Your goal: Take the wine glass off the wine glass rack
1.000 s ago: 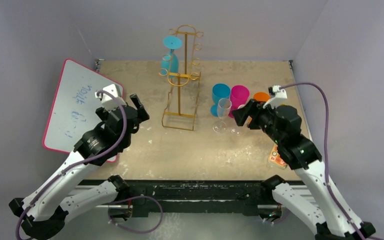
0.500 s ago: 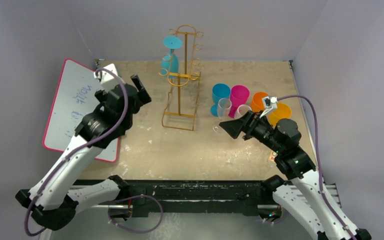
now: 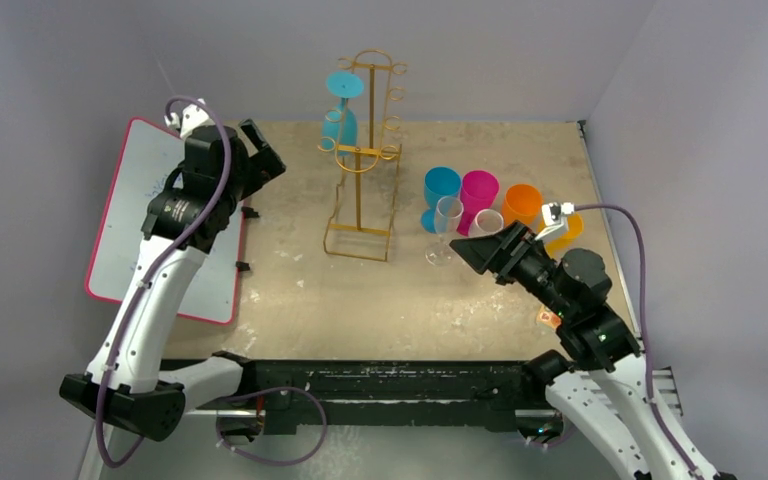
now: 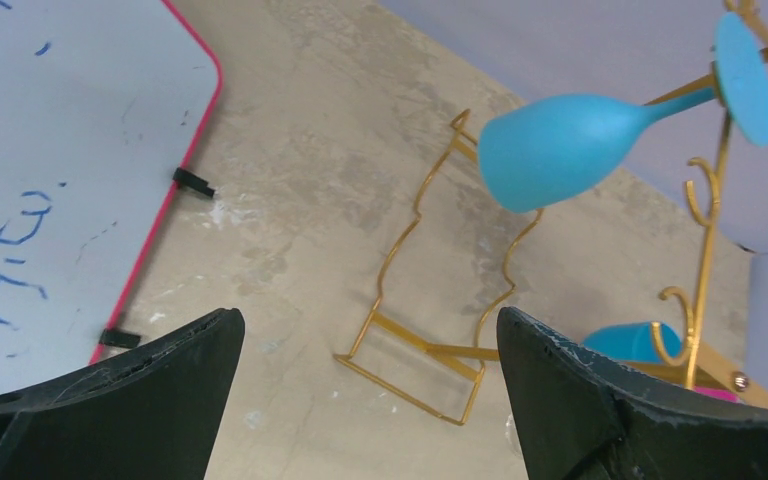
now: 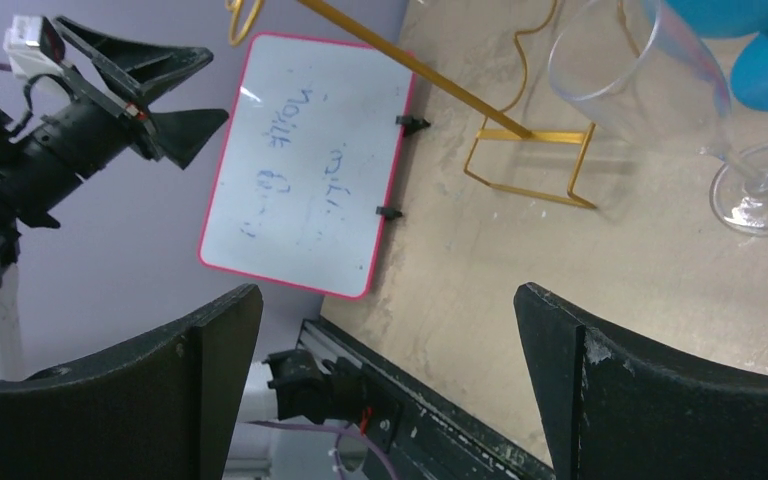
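While the wine glass (image 4: 550, 150) hangs inverted on the wine glass rack (image 3: 359, 200), we grip nothing.
Left end effector (image 4: 370, 325) and right end effector (image 5: 390, 300) gape; the glass looks light, likely slippery, best taken at the bowl.

On the brown table (image 3: 360, 300) are set the gold wine glass rack (image 3: 361, 238), a white board (image 3: 120, 250) at the left, and coloured cups (image 3: 479, 188) with clear glasses (image 3: 447, 214) at the right.

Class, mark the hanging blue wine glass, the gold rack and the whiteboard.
blue wine glass (image 4: 560, 150), left wrist view, on its bowl.
wine glass rack (image 3: 360, 200), top external view, on its central post.
whiteboard (image 5: 310, 170), right wrist view, on its white face.
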